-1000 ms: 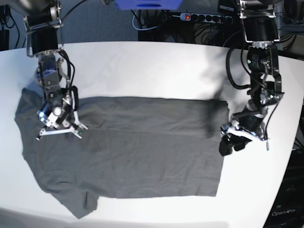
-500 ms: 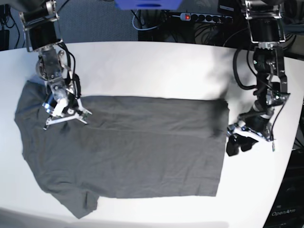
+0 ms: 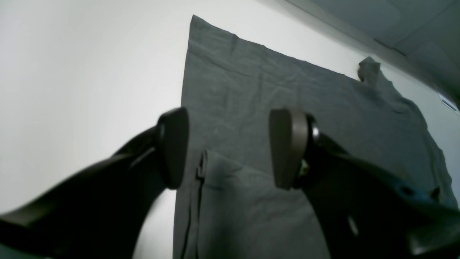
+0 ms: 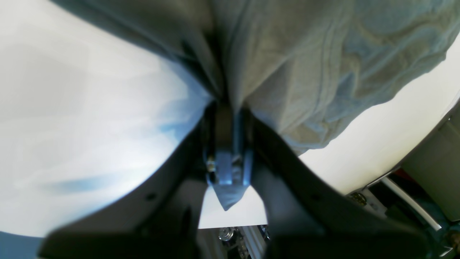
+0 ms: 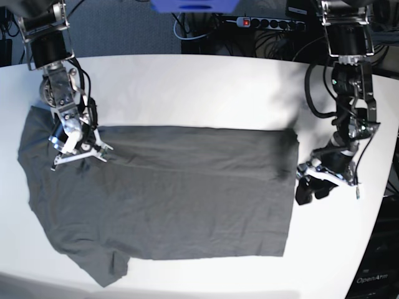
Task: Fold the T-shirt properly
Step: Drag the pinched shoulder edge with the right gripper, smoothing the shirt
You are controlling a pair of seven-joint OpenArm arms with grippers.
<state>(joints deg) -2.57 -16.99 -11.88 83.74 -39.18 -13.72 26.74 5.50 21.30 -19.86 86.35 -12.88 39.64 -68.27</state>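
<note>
The T-shirt (image 5: 168, 193) is lying with 1 fold made; right pincer (image 5: 76, 152) is gripping it, left pincer (image 5: 310, 189) released.

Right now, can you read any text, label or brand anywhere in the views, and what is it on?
"OpenArm": faint lettering on the dark cabinet at the base view's bottom right corner; any characters after it are too blurred to read.
T-shirt: plain, no print.
Power strip behind the table: no legible marking.

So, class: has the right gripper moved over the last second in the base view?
Yes. The right gripper, shut on the T-shirt, has shifted toward the table's far left edge.
</note>
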